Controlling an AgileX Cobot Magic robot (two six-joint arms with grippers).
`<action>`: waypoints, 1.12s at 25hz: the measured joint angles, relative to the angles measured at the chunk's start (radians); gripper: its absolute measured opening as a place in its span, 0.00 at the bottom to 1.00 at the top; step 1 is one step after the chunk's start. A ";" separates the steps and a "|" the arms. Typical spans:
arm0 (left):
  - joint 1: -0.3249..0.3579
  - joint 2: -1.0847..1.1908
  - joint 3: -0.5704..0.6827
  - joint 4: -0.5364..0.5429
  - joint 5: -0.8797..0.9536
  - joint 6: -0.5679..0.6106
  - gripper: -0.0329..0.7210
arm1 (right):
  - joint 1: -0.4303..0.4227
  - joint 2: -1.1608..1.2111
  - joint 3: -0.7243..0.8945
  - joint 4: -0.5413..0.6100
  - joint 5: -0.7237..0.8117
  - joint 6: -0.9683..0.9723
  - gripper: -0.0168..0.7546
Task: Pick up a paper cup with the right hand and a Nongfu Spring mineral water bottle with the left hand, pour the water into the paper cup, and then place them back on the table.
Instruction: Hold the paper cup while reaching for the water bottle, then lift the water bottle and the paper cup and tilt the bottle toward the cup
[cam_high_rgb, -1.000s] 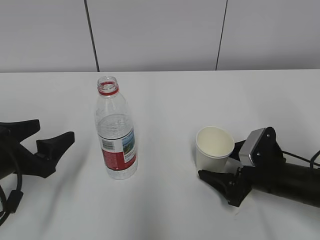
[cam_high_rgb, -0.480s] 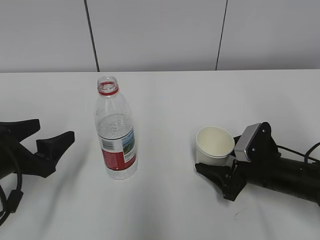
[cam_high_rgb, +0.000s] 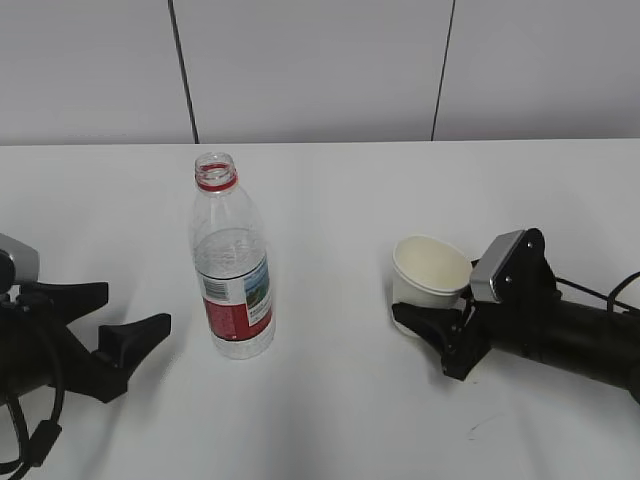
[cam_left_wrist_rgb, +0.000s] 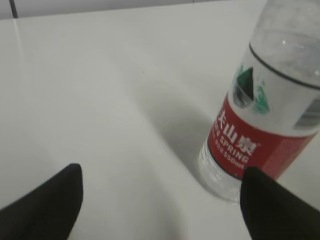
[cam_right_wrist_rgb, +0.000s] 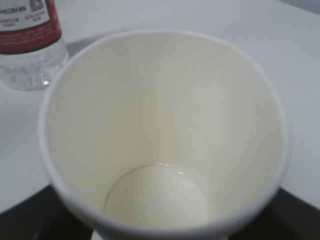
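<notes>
left gripper (cam_high_rgb: 125, 318) spread open, lower left, apart from bottle (cam_high_rgb: 232, 262) | bottle upright on table (cam_high_rgb: 340, 200), left of centre | right gripper (cam_high_rgb: 432, 322) fork around cup (cam_high_rgb: 428, 278), right of centre; whether it grips, cannot tell

bottle (cam_high_rgb: 231, 270) left, upright on table (cam_high_rgb: 340, 200) | paper cup (cam_high_rgb: 428, 275) right, well apart

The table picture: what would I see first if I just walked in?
Probably the clear water bottle with its red label, standing upright with no cap on the white table. Next, the white paper cup to its right, tipped a little, with the right gripper of a black robot arm around its base. The left gripper waits open, left of the bottle.
</notes>
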 joint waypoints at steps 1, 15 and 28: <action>0.000 0.017 -0.001 0.013 0.000 0.016 0.80 | 0.000 -0.002 -0.012 0.005 0.000 0.002 0.66; -0.067 0.071 -0.126 0.124 -0.003 0.033 0.83 | 0.000 -0.002 -0.067 0.007 0.000 0.012 0.66; -0.150 0.203 -0.279 0.172 -0.002 -0.056 0.83 | 0.000 -0.002 -0.067 -0.008 0.000 0.020 0.66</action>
